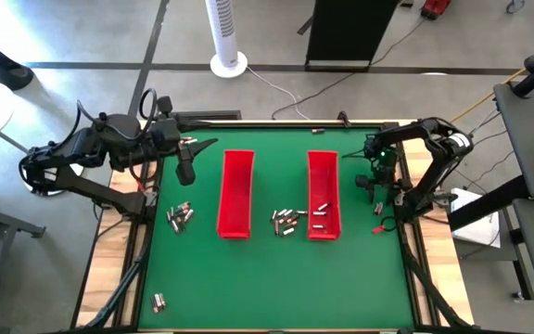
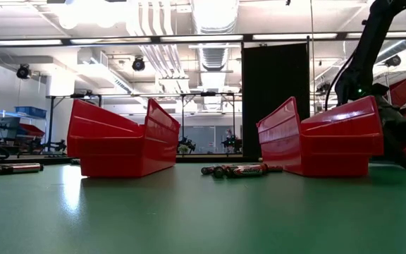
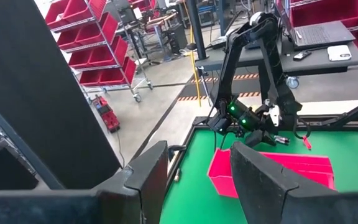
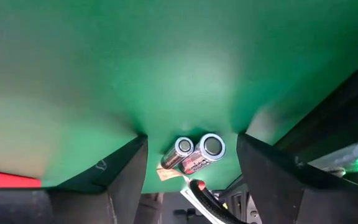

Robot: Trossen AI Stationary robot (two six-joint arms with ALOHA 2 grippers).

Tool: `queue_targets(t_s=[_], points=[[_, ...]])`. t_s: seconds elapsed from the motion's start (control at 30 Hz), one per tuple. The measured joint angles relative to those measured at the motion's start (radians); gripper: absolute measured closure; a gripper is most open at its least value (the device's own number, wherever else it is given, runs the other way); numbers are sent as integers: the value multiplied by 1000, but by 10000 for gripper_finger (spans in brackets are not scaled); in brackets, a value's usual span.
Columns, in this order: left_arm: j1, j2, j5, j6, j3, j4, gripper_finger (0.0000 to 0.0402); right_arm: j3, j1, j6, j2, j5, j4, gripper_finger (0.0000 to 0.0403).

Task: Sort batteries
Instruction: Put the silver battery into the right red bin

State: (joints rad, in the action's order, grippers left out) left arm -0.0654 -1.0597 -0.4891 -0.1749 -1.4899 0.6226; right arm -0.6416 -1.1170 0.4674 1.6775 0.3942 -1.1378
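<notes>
Two long red trays stand on the green mat. Batteries lie in loose groups: left of the left tray, between the trays, inside the right tray and near the front left corner. My right gripper is low over the mat, right of the right tray. It is open, with two batteries lying side by side between its fingers, untouched. My left gripper hangs open high above the far left of the mat, holding nothing.
The table's right rail runs close beside my right gripper, and the right tray's wall stands just to its other side. A small red object lies near the right edge. The near half of the mat is mostly bare green.
</notes>
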Motion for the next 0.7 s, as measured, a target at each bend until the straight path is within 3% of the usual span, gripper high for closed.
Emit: queue_targets(t_s=[0.7], points=[[0, -3, 0, 16, 0, -3, 246, 35, 48, 42, -8, 10, 38, 295]])
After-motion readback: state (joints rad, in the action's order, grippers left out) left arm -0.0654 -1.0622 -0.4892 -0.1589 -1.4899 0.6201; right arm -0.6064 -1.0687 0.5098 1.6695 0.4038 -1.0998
